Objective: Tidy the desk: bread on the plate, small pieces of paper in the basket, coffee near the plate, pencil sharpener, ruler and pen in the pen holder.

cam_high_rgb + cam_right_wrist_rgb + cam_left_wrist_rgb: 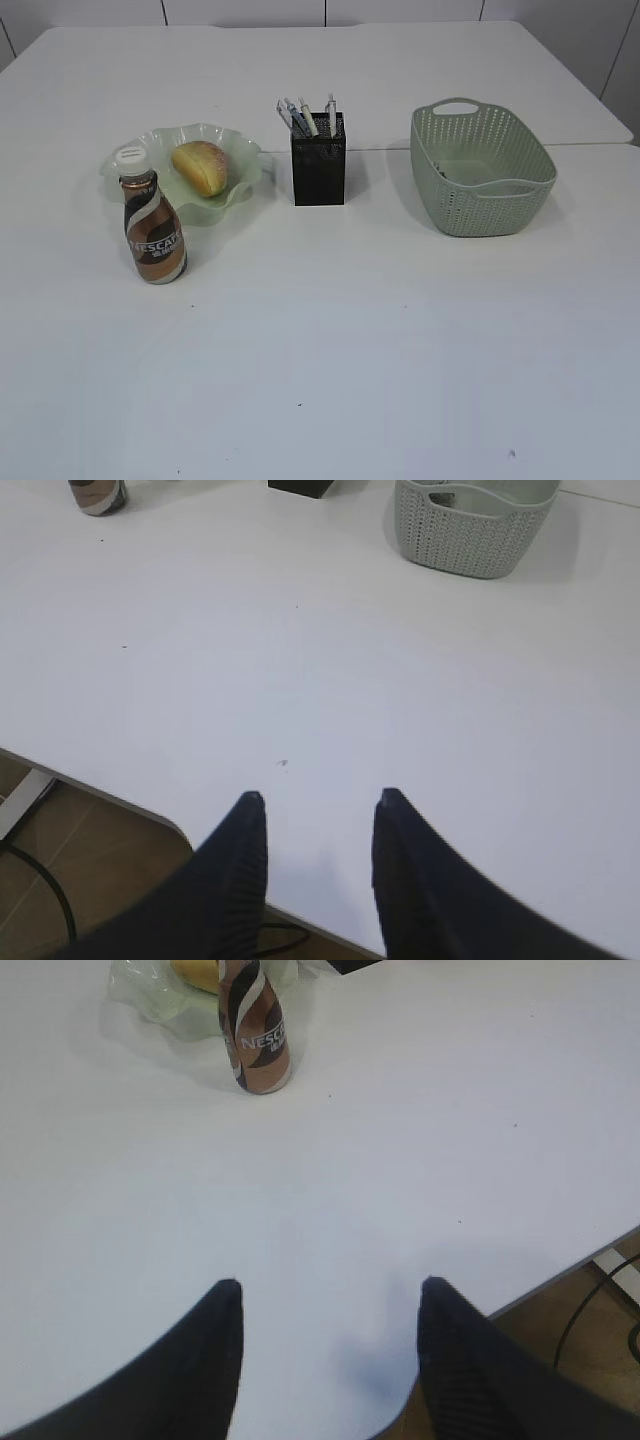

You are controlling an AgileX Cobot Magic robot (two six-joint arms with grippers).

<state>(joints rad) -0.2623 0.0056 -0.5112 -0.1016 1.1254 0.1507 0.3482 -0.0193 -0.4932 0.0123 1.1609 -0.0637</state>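
1. Nearest the front edge of the worktop [330,380] there is only bare white surface; no loose item lies on it in any view.
2. Standing toward the left side is the coffee bottle [153,225], upright and just in front of the plate [240,165], close enough that I would count it as placed.
3. Bread [200,167] lies inside the wavy green plate, so that part looks done.
4. At the middle, farther back, the pen holder [319,160] stands upright with several pens and thin things sticking out of its top [308,115]. I cannot pick out the ruler or the pencil sharpener among them.
5. Toward the right side sits the basket [481,170]. Its floor is mostly hidden by the near wall, so I cannot confirm the paper balls are inside; none shows on the worktop, though.
6. My judgement: the tidying looks finished or all but finished, with nothing visibly left to collect.
7. Neither arm appears in the exterior view. The left gripper [330,1300] hangs well above the near left part of the worktop by its front edge, jaws spread apart with nothing between them.
8. The right gripper [318,810] hovers over the near right edge, jaws parted somewhat narrower and likewise empty. Both look drawn back toward a resting pose.
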